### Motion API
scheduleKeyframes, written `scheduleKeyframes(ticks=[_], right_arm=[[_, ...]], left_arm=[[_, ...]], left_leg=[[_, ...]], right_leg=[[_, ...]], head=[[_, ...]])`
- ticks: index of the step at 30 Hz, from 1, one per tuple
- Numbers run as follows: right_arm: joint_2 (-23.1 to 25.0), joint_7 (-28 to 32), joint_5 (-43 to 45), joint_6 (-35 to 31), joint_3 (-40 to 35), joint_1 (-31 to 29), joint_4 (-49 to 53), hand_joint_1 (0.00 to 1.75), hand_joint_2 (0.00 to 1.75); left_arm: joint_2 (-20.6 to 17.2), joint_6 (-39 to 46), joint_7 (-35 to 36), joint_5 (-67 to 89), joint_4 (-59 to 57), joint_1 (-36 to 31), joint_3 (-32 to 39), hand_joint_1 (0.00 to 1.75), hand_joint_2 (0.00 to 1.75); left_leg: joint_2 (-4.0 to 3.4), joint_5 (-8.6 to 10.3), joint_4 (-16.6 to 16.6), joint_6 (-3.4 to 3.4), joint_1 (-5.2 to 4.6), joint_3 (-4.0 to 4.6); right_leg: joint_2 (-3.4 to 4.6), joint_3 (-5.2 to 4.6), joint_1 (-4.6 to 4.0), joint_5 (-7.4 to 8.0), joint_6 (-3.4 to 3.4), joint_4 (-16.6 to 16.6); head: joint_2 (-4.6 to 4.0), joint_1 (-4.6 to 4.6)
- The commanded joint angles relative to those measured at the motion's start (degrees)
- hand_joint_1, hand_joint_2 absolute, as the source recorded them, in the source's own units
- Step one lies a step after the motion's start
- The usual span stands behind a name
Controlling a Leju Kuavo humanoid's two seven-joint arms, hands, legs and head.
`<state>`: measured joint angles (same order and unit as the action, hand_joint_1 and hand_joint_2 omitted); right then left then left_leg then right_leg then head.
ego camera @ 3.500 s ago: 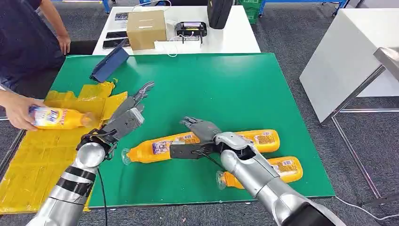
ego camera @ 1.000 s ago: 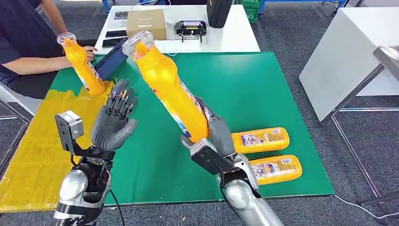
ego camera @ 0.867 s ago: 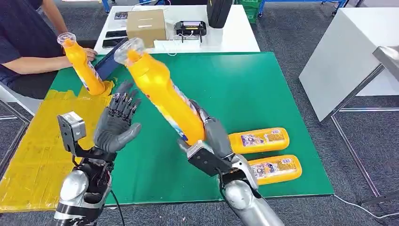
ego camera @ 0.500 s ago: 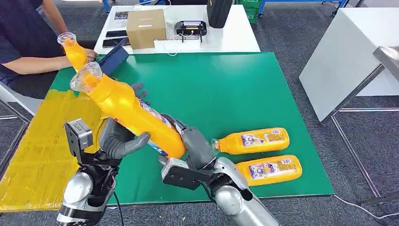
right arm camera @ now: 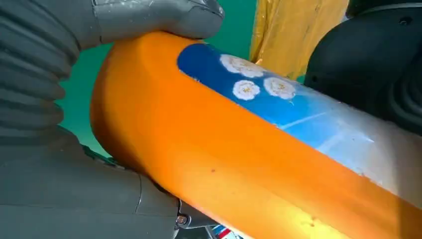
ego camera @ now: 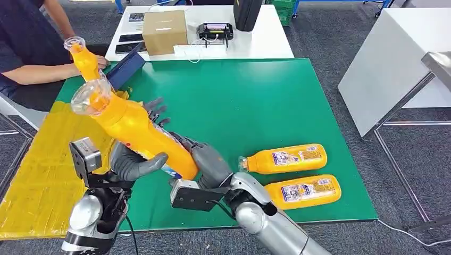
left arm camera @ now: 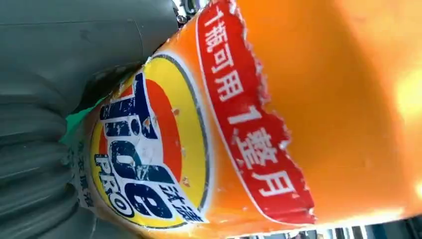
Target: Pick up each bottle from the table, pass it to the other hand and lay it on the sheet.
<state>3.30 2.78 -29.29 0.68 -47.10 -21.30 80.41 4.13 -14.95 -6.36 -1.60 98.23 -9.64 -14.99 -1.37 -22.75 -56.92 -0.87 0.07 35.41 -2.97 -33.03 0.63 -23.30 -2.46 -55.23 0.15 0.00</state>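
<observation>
Item: orange bottle (ego camera: 139, 129), tilted above near-left surface (ego camera: 255, 95). Right hand (ego camera: 208, 166) gripped base; left hand (ego camera: 133, 159) cupped body, thumb across. Risk: you release right before left closes, bottle drops short of yellow sheet (ego camera: 37, 175).

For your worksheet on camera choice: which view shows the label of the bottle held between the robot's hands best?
The left wrist view: the label faces the camera up close, its logo and red banner readable. The head view shows the whole held bottle between the left hand and right hand, label mostly hidden. The right wrist view shows its base and blue back label.
</observation>
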Motion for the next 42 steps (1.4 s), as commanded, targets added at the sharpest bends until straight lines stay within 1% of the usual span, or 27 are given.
scheduleKeyframes(ticks=[1, 3, 5, 7, 10, 12, 14, 15, 16, 17, 19, 20, 21, 22, 24, 25, 26, 27, 28, 29, 31, 32, 34, 36, 37, 39, 42], right_arm=[[-1.8, -0.5, -0.8, 2.7, -6.2, -0.6, -5.4, 1.75, 1.75], [-2.1, -0.7, -0.9, 2.4, -5.0, 0.4, -4.7, 1.75, 1.75], [-2.5, -0.7, -0.9, 2.2, -4.4, 1.1, -4.2, 1.75, 1.75], [-2.5, -0.7, -0.9, 2.2, -4.4, 1.1, -4.2, 1.75, 1.75], [-2.5, -0.7, -0.9, 2.2, -4.4, 1.1, -4.2, 1.75, 1.75], [-2.5, -0.7, -0.9, 2.2, -4.4, 1.1, -4.2, 1.75, 1.75], [-2.7, -1.0, -1.9, 1.0, -2.8, 2.5, -2.8, 1.75, 1.75], [-3.1, -1.2, -2.7, 0.2, -1.5, 3.7, -1.4, 1.75, 1.75], [-3.3, -1.7, -3.6, -0.2, -0.7, 4.6, -0.4, 1.62, 1.75], [-3.6, -2.9, -3.9, -0.5, 1.5, 6.6, 1.7, 0.0, 1.75], [-4.7, -3.7, -6.0, -1.2, 5.4, 11.1, 7.4, 0.0, 1.75], [-5.3, -4.0, -6.6, -0.6, 6.2, 12.1, 9.3, 0.0, 1.75], [-5.4, -4.0, -6.7, -0.3, 6.4, 12.4, 9.9, 0.0, 1.75], [-5.4, -4.0, -6.7, -0.3, 6.4, 12.4, 9.9, 0.0, 1.75], [-5.4, -4.0, -6.7, -0.3, 6.4, 12.4, 9.9, 0.0, 1.75], [-4.5, -4.0, -7.8, -1.1, 8.1, 13.7, 10.8, 0.0, 1.75], [-4.6, -3.8, -8.9, -1.3, 10.0, 15.7, 14.4, 0.0, 1.75], [-6.5, -4.6, -9.7, -1.3, 10.8, 16.9, 17.7, 0.0, 1.75], [-8.0, -4.8, -9.5, -1.6, 12.0, 18.1, 20.8, 0.0, 1.75], [-10.4, -5.0, -9.3, -1.3, 13.5, 19.1, 24.5, 0.0, 1.75], [-13.4, -4.7, -8.6, -1.1, 16.8, 20.3, 29.3, 0.0, 1.75], [-14.0, -4.3, -7.6, 0.5, 18.5, 20.7, 30.8, 0.0, 1.75], [-14.2, -4.1, -8.3, 0.7, 19.3, 20.9, 31.4, 0.0, 1.75], [-17.0, -3.8, -6.6, 0.4, 21.6, 21.7, 34.2, 0.0, 1.75], [-17.9, -3.7, -6.1, 0.0, 23.2, 22.4, 35.4, 0.0, 1.75], [-20.5, -3.0, -5.3, -0.1, 26.7, 24.2, 37.4, 0.0, 1.75], [-23.4, -1.6, -3.9, 1.0, 31.0, 27.2, 38.9, 0.0, 1.75]], left_arm=[[-0.4, -0.7, -1.1, 3.1, -0.7, -3.1, -3.7, 1.75, 1.75], [-0.4, -0.1, -1.6, 5.1, -0.2, -2.9, -3.6, 1.75, 1.75], [-0.6, 0.1, -1.8, 5.9, 0.0, -2.9, -3.4, 1.75, 1.75], [-0.6, 0.1, -1.8, 5.9, 0.0, -2.9, -3.4, 1.75, 1.75], [-0.6, 0.1, -1.8, 5.9, 0.0, -2.9, -3.4, 1.75, 1.75], [-0.6, 0.1, -1.8, 5.9, 0.0, -2.9, -3.4, 1.75, 1.75], [-0.9, 1.3, -2.4, 9.2, 0.3, -3.0, -3.2, 1.75, 1.75], [-1.7, 4.0, -4.0, 15.4, 0.8, -3.2, -3.4, 1.75, 1.75], [-2.0, 5.6, -4.6, 19.3, 1.1, -3.3, -3.4, 1.75, 1.75], [-2.8, 6.9, -4.0, 24.8, 1.0, -3.7, -3.2, 1.75, 1.75], [-4.8, 9.3, -2.3, 33.9, -0.8, -4.5, -2.0, 1.75, 1.75], [-4.9, 9.3, -2.9, 34.0, -1.7, -4.7, -1.2, 1.75, 1.75], [-5.0, 9.2, -3.2, 34.0, -2.1, -4.8, -0.9, 1.75, 1.75], [-5.0, 9.2, -3.2, 34.0, -2.1, -4.8, -0.9, 1.75, 1.75], [-5.0, 9.2, -3.2, 34.0, -2.1, -4.8, -0.9, 1.75, 1.75], [-6.0, 12.8, -1.2, 42.2, -2.8, -5.2, -1.3, 1.75, 1.75], [-8.3, 16.9, 1.1, 53.7, -4.7, -6.1, -1.6, 1.75, 1.75], [-10.0, 18.6, 2.3, 59.3, -6.8, -6.6, -1.2, 1.75, 1.75], [-12.3, 20.4, 4.3, 67.7, -10.0, -7.4, -1.3, 1.75, 1.75], [-14.2, 21.6, 5.3, 73.4, -14.8, -8.4, -0.4, 1.75, 1.75], [-17.1, 23.4, 7.1, 81.5, -21.5, -9.8, 0.1, 1.75, 1.75], [-17.3, 25.5, 5.8, 81.6, -24.1, -9.9, 1.4, 1.75, 1.75], [-17.9, 25.6, 6.3, 84.7, -24.5, -9.7, 1.6, 1.75, 1.75], [-20.3, 25.0, 8.1, 89.3, -26.2, -9.1, 1.7, 1.75, 1.75], [-20.8, 24.8, 8.0, 89.5, -27.4, -8.8, 2.2, 1.75, 1.75], [-22.8, 23.8, 7.9, 91.6, -29.8, -8.4, 1.3, 1.75, 1.75], [-24.0, 21.4, 7.9, 91.6, -33.0, -8.9, 0.3, 1.75, 1.75]], left_leg=[[0.21, -0.07, 0.0, 0.05, 0.07, -0.2], [0.15, -0.03, 0.0, 0.03, 0.04, -0.1], [0.26, -0.06, 0.0, 0.04, 0.08, -0.16], [0.17, -0.03, 0.0, 0.03, 0.05, -0.09], [0.29, -0.14, 0.0, 0.07, 0.08, -0.25], [0.18, -0.04, 0.0, 0.04, 0.06, -0.11], [0.24, -0.07, 0.0, 0.06, 0.08, -0.16], [0.22, -0.05, 0.0, 0.05, 0.07, -0.13], [0.35, -0.09, 0.0, 0.07, 0.09, -0.21], [0.36, -0.07, 0.0, 0.06, 0.1, -0.14], [0.46, -0.08, 0.0, 0.06, 0.09, -0.19], [0.44, -0.04, 0.0, 0.04, 0.07, -0.16], [0.43, -0.03, 0.0, 0.04, 0.03, -0.14], [0.21, -0.02, 0.0, 0.03, 0.02, -0.06], [0.2, -0.06, 0.0, 0.05, 0.0, 0.0], [0.24, -0.16, 0.0, 0.09, 0.04, -0.15], [0.23, -0.09, 0.0, 0.07, 0.04, -0.05], [0.27, -0.04, 0.0, 0.05, 0.0, -0.01], [0.43, -0.12, 0.0, 0.1, 0.03, -0.18], [0.36, -0.05, 0.1, 0.07, 0.01, -0.11], [0.24, -0.01, 0.1, 0.04, -0.03, -0.08], [0.35, -0.02, 0.1, 0.06, -0.03, -0.17], [0.15, -0.02, 0.0, 0.03, -0.03, -0.03], [0.09, -0.08, 0.0, 0.05, 0.0, -0.07], [0.12, -0.17, 0.0, 0.07, 0.01, -0.21], [0.15, -0.06, 0.0, 0.03, -0.04, -0.09], [0.14, -0.09, 0.0, 0.04, 0.0, -0.1]], right_leg=[[0.07, 0.27, -0.03, -0.1, 0.07, 0.1], [0.03, 0.14, -0.02, -0.05, 0.04, 0.0], [0.0, 0.25, -0.04, -0.1, 0.07, 0.1], [-0.01, 0.14, -0.02, -0.05, 0.04, 0.1], [0.08, 0.34, -0.03, -0.18, 0.1, 0.0], [0.01, 0.17, -0.03, -0.07, 0.05, 0.1], [0.02, 0.24, -0.05, -0.11, 0.07, 0.1], [-0.02, 0.19, -0.04, -0.09, 0.06, 0.1], [-0.03, 0.31, -0.04, -0.16, 0.09, 0.0], [-0.09, 0.25, -0.06, -0.14, 0.08, 0.1], [-0.16, 0.31, -0.04, -0.18, 0.08, 0.1], [-0.2, 0.25, -0.04, -0.15, 0.07, 0.1], [-0.2, 0.2, 0.01, -0.15, 0.06, 0.0], [-0.04, 0.09, 0.0, -0.06, 0.04, 0.0], [0.05, 0.05, 0.01, -0.08, 0.06, 0.0], [0.16, 0.19, 0.01, -0.18, 0.11, 0.0], [0.06, 0.1, -0.01, -0.12, 0.09, 0.0], [-0.04, 0.06, 0.02, -0.1, 0.06, 0.0], [-0.02, 0.24, 0.01, -0.22, 0.13, 0.0], [-0.07, 0.18, 0.02, -0.14, 0.09, 0.0], [-0.05, 0.09, 0.05, -0.08, 0.05, 0.0], [-0.06, 0.21, 0.07, -0.12, 0.08, 0.0], [0.04, 0.03, 0.05, -0.06, 0.04, 0.0], [0.15, 0.05, 0.02, -0.08, 0.07, 0.0], [0.25, 0.19, 0.04, -0.18, 0.11, 0.0], [0.05, 0.09, 0.07, -0.11, 0.04, 0.0], [0.09, 0.13, 0.03, -0.11, 0.05, 0.0]], head=[[0.0, -0.02], [0.0, -0.02], [0.0, -0.02], [0.0, 0.0], [0.0, -0.02], [0.0, -0.02], [0.0, -0.02], [0.0, -0.02], [0.0, -0.02], [0.0, -0.02], [0.0, -0.02], [0.0, -0.02], [0.0, 0.0], [0.0, 0.05], [0.0, -0.02], [0.0, -0.02], [0.0, -0.02], [0.0, -0.02], [0.0, 0.0], [0.0, 0.0], [0.0, 0.0], [0.0, -0.02], [0.0, 0.0], [0.0, -0.02], [0.0, -0.02], [0.0, 0.0], [0.0, 0.0]])
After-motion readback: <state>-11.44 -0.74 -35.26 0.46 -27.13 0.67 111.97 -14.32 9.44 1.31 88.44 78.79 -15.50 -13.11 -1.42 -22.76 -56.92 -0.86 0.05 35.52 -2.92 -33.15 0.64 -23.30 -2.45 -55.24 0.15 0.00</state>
